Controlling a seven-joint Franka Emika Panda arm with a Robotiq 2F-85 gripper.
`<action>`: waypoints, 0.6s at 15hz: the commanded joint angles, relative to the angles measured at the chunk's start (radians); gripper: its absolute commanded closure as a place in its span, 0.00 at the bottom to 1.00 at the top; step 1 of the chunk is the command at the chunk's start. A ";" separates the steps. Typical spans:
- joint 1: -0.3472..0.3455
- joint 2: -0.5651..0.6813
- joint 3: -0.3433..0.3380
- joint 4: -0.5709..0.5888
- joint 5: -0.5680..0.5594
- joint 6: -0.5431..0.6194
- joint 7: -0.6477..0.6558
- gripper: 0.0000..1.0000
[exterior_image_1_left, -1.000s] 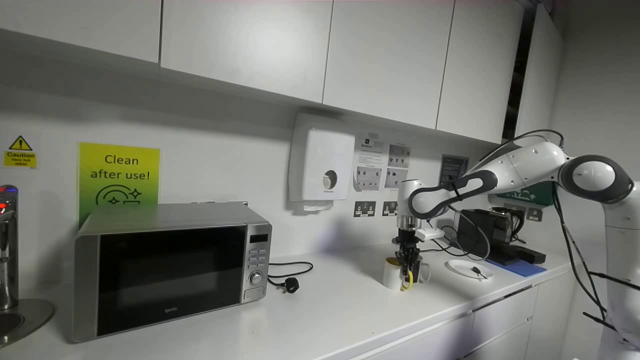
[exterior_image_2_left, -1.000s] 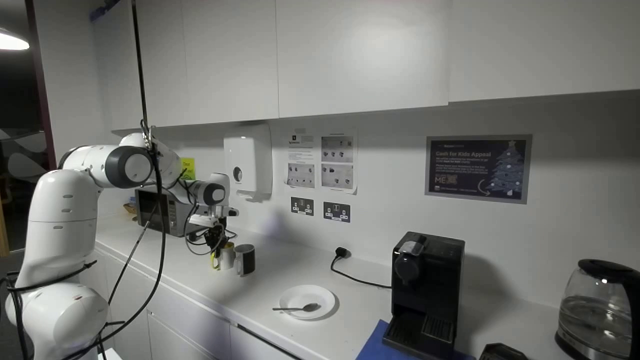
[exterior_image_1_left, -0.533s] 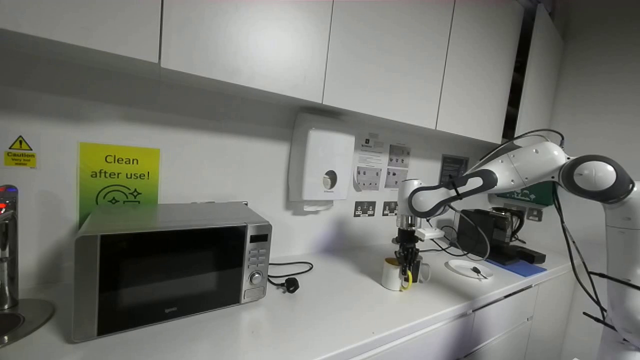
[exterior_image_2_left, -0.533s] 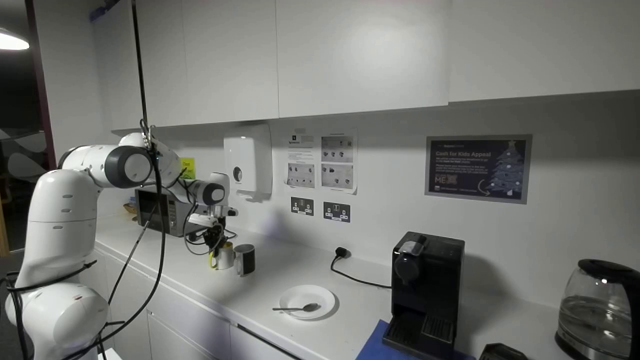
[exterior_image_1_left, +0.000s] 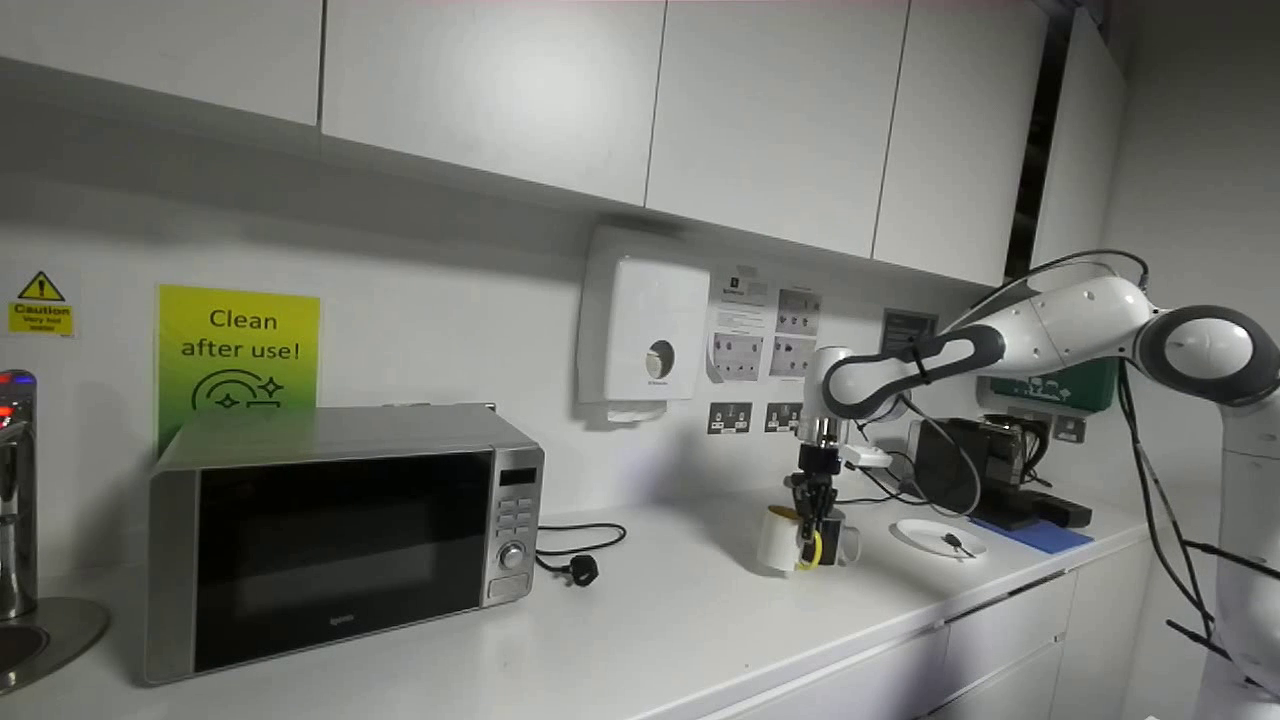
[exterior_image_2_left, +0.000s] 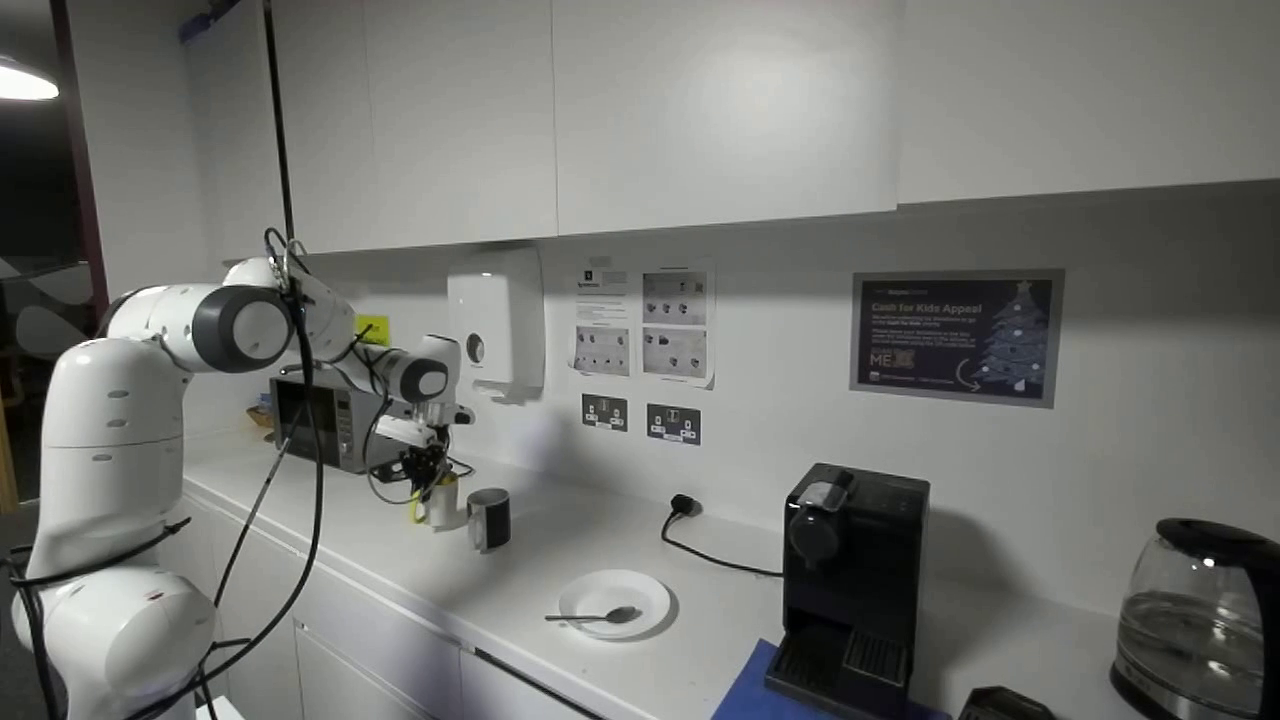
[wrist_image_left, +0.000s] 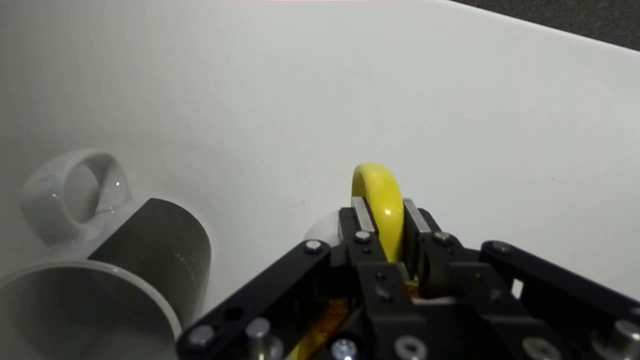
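In an exterior view, right of centre, the gripper clamps the white mug by its yellow handle! In an exterior view, left of centre, grey mug just beside it, plate lower centre. Wrist view: fingers tight on the handle, just right of centre

Premises: a shared kitchenette of workplace type. Evidence noted: flat-fronted white wall cupboards above a long white worktop; a silver box-shaped metal microwave; a black upright coffee machine; a white plastic wall-mounted towel dispenser; a yellow-green rectangular sign reading "Clean after use!"; a dark rectangular poster headed "Cash for Kids Appeal".
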 joint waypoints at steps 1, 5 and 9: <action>-0.028 -0.110 -0.006 -0.070 0.097 -0.013 -0.093 0.95; -0.043 -0.174 -0.024 -0.128 0.201 -0.017 -0.165 0.95; -0.052 -0.219 -0.053 -0.161 0.254 -0.030 -0.227 0.95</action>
